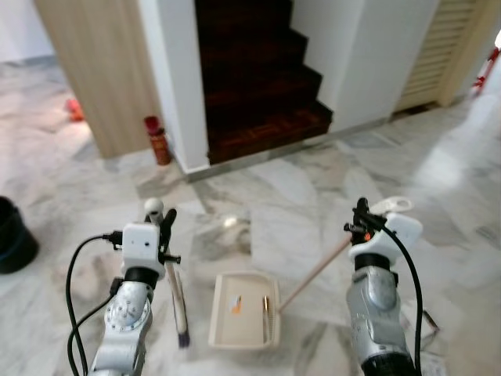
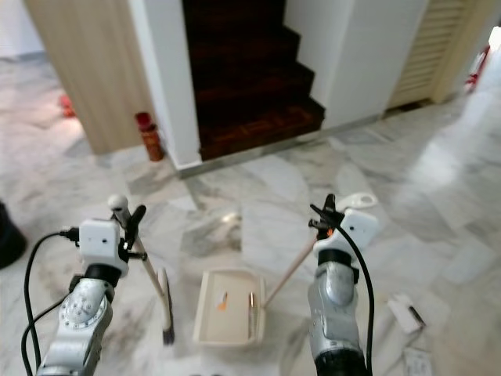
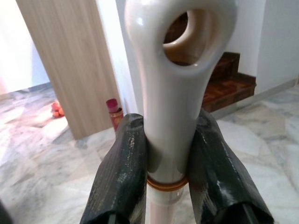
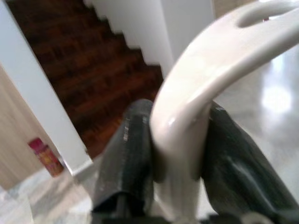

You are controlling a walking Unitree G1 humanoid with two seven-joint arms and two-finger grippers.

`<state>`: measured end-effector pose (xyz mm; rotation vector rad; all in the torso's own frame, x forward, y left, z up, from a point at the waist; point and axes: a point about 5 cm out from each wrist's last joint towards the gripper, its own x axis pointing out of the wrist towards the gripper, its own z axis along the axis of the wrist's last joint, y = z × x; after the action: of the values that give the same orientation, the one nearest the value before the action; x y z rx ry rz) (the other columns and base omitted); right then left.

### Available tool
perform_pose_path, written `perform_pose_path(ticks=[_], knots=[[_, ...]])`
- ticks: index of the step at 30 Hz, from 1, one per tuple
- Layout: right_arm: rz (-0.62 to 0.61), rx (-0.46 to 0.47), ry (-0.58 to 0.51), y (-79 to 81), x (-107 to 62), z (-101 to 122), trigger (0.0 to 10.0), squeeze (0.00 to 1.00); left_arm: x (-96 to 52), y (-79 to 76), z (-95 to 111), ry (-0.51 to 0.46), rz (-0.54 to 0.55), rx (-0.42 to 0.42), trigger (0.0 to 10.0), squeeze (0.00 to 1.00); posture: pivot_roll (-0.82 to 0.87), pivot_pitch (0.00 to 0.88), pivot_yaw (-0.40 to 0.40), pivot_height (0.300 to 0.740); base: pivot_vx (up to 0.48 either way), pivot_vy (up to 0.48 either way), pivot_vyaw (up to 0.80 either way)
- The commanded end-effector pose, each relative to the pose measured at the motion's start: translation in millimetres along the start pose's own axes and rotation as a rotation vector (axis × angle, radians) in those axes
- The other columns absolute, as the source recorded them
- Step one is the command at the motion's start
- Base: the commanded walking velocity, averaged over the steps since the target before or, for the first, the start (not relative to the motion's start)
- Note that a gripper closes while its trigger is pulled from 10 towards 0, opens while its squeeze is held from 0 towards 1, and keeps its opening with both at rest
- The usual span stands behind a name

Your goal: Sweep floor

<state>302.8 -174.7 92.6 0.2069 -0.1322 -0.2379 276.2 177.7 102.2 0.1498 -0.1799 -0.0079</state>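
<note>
Left gripper [image 1: 162,222] clamped around broom handle [image 3: 175,93], right gripper [image 1: 362,215] seemingly pinching dustpan handle [image 4: 196,93].

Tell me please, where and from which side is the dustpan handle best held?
Grip the dustpan handle near its top, at the looped cream end, closing on it from the two sides. The right tool is shut there. The stick slants down to the dustpan on the floor, so a hold near the top probably lets the pan be steered without bending. The left tool holds the broom the same way.

Left tool [image 1: 160,219] and right tool [image 1: 362,215] both raised forward, fingers clamped
</note>
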Motion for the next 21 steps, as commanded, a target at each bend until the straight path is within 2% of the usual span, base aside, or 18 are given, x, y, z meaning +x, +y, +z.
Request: perform_pose_path(ticks=[1,15,21], knots=[[0.008,0.025,-0.056,5.2,5.7,13.2,10.0,0.0,5.5,5.4,11.1,-0.048,0.012,0.009,10.0,0.0,0.13,0.059,0.004,0.74,0.0,0.262,0.0],[0.014,0.011,-0.056,6.5,7.4,15.2,10.0,0.0,5.0,2.9,11.2,-0.041,0.016,0.0,10.0,0.0,0.13,0.077,0.0,0.74,0.0,0.26,0.0],[0.026,0.035,-0.052,10.1,6.6,14.6,10.0,0.0,4.1,3.6,10.1,-0.034,0.014,-0.003,10.0,0.0,0.13,0.061,0.003,0.74,0.0,0.259,0.5]])
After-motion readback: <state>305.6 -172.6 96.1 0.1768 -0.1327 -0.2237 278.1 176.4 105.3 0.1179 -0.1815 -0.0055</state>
